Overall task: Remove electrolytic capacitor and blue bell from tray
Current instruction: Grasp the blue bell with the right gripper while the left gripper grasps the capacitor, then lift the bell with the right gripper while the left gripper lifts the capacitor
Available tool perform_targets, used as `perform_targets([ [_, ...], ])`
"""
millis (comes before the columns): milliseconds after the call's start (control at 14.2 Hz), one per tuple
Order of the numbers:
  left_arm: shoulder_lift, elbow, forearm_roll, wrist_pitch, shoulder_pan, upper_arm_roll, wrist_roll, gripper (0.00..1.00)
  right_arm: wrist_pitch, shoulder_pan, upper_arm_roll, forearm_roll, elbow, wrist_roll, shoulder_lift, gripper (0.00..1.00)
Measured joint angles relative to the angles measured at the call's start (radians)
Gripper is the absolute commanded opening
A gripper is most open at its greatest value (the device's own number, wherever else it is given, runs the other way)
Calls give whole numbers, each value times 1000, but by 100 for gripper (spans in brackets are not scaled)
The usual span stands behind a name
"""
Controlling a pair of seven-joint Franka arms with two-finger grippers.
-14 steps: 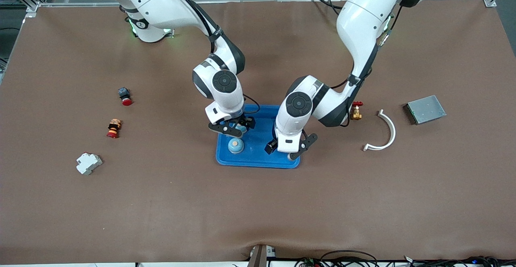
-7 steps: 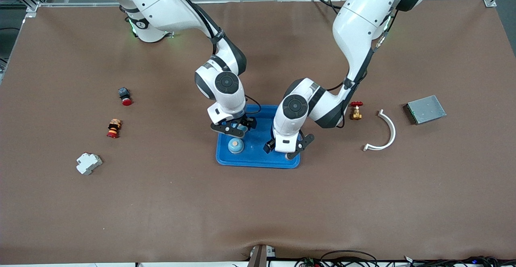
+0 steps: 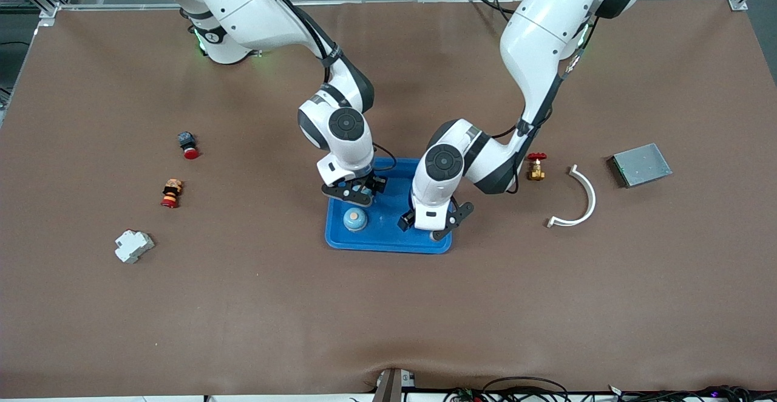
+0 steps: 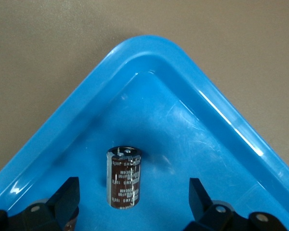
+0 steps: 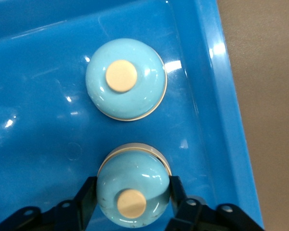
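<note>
In the blue tray (image 3: 388, 241) my right gripper (image 3: 355, 192) is shut on a light blue bell (image 5: 132, 185) with a beige button, its fingers (image 5: 176, 192) pressed on the dome's sides. A second, free bell (image 3: 355, 219) (image 5: 126, 79) sits in the tray nearer to the front camera. My left gripper (image 3: 436, 224) is open at the tray's corner toward the left arm's end. A dark brown capacitor (image 4: 124, 180) lies on its side between its fingers (image 4: 67, 197), apart from both.
Toward the left arm's end lie a brass valve with a red handle (image 3: 536, 166), a white curved piece (image 3: 576, 198) and a grey metal box (image 3: 641, 164). Toward the right arm's end are two red-tipped buttons (image 3: 171, 193) (image 3: 187, 144) and a white breaker (image 3: 133, 246).
The right gripper's fingers have come together on the bell in the tray. The left gripper has shifted slightly over the tray corner and stays open.
</note>
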State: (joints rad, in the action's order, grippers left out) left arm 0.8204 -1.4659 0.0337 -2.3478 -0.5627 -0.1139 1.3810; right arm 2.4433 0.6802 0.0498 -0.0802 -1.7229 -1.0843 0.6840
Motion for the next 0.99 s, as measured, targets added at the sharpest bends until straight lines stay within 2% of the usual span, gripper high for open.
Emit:
perform_targets([
  [352, 16, -4, 0, 1, 0, 5, 0, 100, -13, -1, -8, 0, 25, 0, 0, 0],
  [563, 21, -5, 0, 1, 0, 8, 0, 100, -117, -8, -13, 0, 72, 40, -18, 0],
  [704, 21, -4, 0, 1, 0, 10, 1, 53, -194, -29, -17, 0, 88, 112, -58, 0],
  [775, 21, -4, 0, 1, 0, 11, 2, 41, -231, -47, -18, 0, 88, 157, -82, 0],
  [845, 21, -4, 0, 1, 0, 12, 2, 39, -268, -68, -18, 0, 88, 205, -105, 0],
  [915, 21, -3, 0, 1, 0, 13, 2, 30, -293, -88, -18, 0, 84, 247, -126, 0],
  [986, 21, -3, 0, 1, 0, 13, 2, 17, -306, -108, -18, 0, 72, 286, -146, 0],
])
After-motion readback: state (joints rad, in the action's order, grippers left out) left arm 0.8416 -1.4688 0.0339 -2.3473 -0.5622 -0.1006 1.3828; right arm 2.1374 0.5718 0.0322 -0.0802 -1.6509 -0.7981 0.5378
